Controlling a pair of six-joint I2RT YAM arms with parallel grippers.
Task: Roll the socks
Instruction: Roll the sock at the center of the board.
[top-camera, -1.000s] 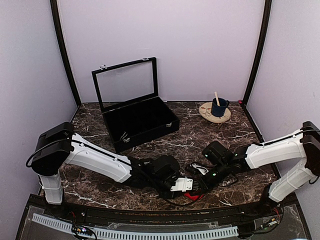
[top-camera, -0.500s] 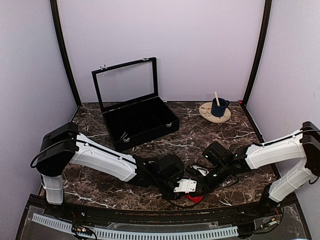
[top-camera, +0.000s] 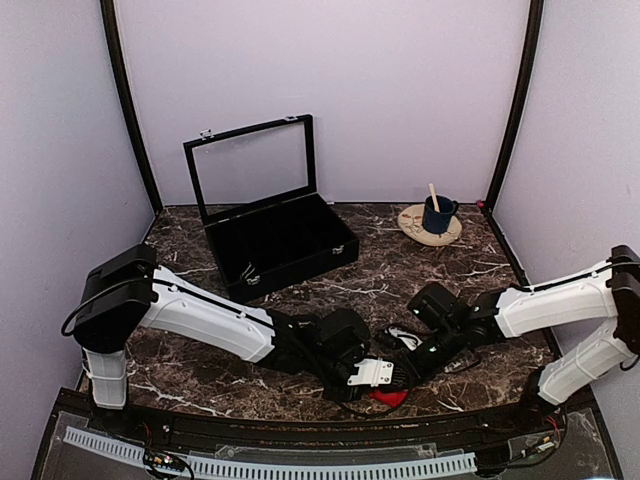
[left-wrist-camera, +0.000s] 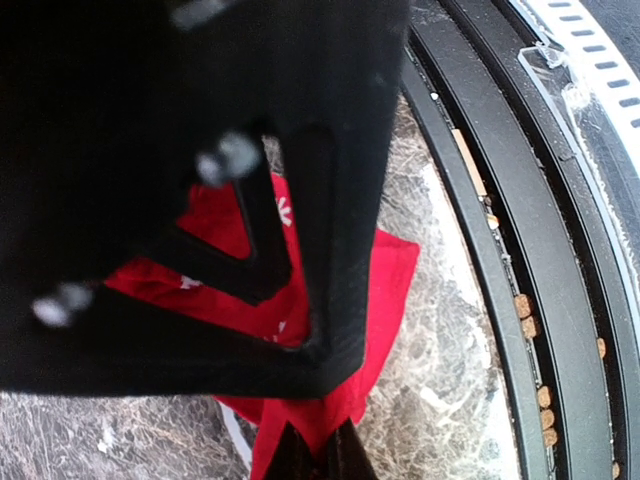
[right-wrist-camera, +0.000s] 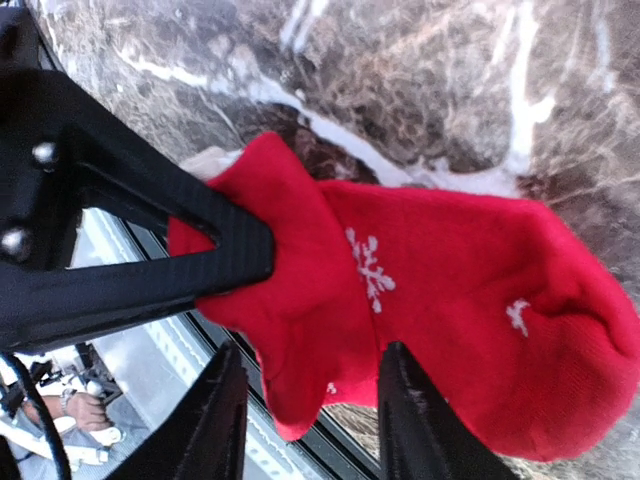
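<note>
A red sock (right-wrist-camera: 450, 300) with white snowflake marks lies at the marble table's near edge, partly folded over on itself. From above only a sliver of the sock (top-camera: 390, 397) shows beneath both grippers. My left gripper (left-wrist-camera: 320, 455) is shut on a pinch of the red sock (left-wrist-camera: 390, 270); its black finger (right-wrist-camera: 150, 270) appears in the right wrist view, clamped on the folded end. My right gripper (right-wrist-camera: 310, 430) stands open, a loose fold of sock hanging between its fingers. In the top view the left gripper (top-camera: 372, 375) and right gripper (top-camera: 402, 366) almost touch.
A black case (top-camera: 280, 245) with its glass lid raised stands at the back left. At the back right a blue cup (top-camera: 437, 213) holding a stick rests on a wooden plate (top-camera: 420, 230). The black front rail (left-wrist-camera: 500, 250) runs just beside the sock.
My left gripper shifted slightly right and closed on the sock. My right gripper, shut before, has spread its jaws and released the fabric.
</note>
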